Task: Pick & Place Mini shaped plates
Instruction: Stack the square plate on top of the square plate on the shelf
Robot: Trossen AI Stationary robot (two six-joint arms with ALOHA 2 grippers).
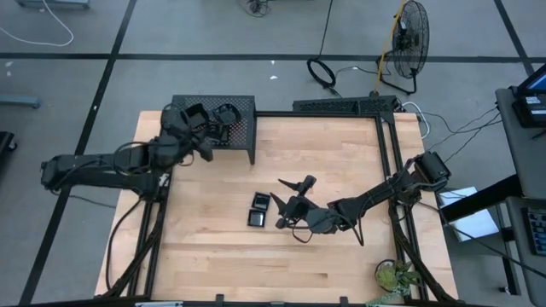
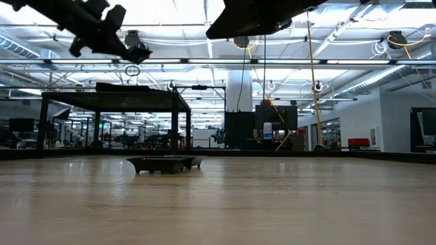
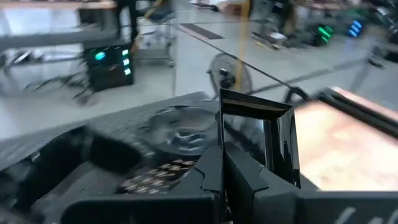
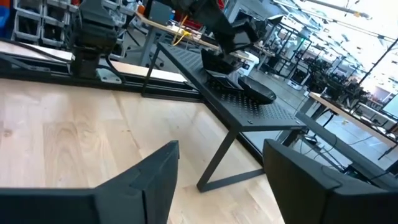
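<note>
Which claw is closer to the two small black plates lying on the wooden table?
Right. The right claw hangs open just beside the two plates. The left claw is far away over the mesh rack, shut on a square plate.

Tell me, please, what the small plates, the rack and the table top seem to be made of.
Small plates: glossy black, probably glazed ceramic or plastic; the one held in the left gripper reflects light like a mirror.
Rack: dark metal, matte, with a perforated mesh top and thin bar legs.
Table top: light wood, with visible grain and plank seams.
</note>
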